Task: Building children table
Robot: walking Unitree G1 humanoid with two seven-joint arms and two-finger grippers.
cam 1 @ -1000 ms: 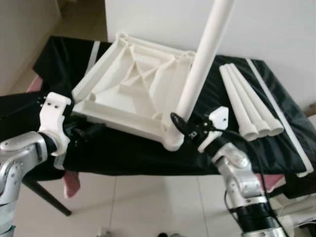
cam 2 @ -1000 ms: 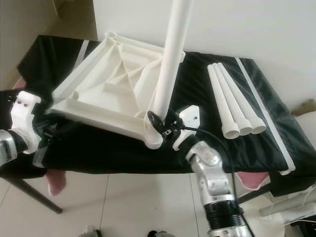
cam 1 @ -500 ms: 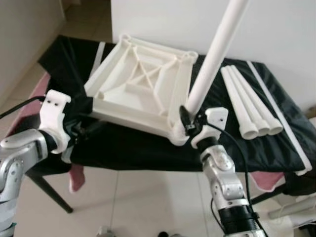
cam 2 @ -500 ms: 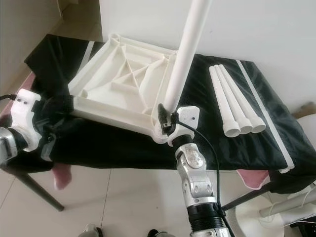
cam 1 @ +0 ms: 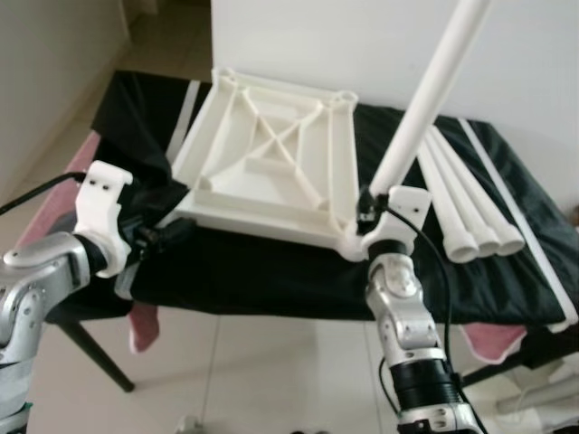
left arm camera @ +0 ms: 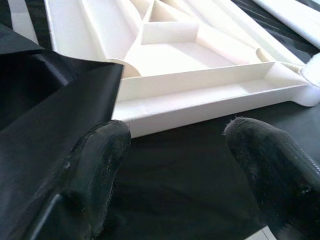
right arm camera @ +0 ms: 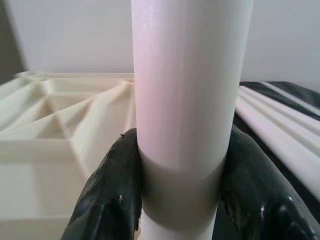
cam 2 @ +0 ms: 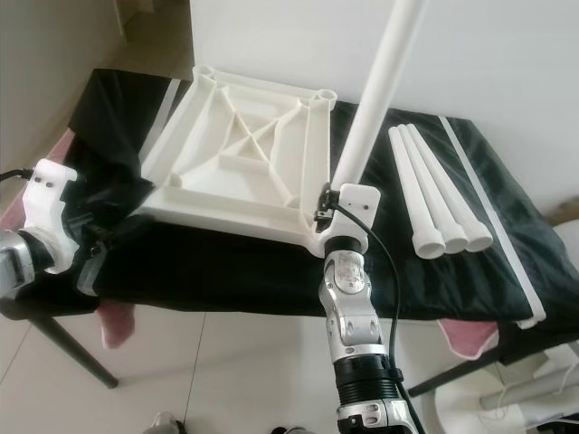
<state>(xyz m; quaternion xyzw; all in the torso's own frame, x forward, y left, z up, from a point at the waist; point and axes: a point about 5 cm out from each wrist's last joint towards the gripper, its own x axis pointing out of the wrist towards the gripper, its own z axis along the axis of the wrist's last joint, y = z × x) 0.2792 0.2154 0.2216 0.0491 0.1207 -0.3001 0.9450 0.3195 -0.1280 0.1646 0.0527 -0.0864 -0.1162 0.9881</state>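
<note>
Tabletop (cam 1: 271, 154) now flatter | right gripper (right arm camera: 180, 200) still clamps leg (cam 1: 425, 108) | left gripper (left arm camera: 175, 150) open

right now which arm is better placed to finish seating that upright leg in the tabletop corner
The right. The right gripper is shut on the upright leg just above its corner socket in the upturned tabletop. The left gripper is open, off the tabletop's near left corner, holding nothing.

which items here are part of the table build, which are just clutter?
In the job:
tabletop, upside down
upright leg, held by right gripper
three loose legs
left gripper

Lying about:
black cover
pink cloth
</note>
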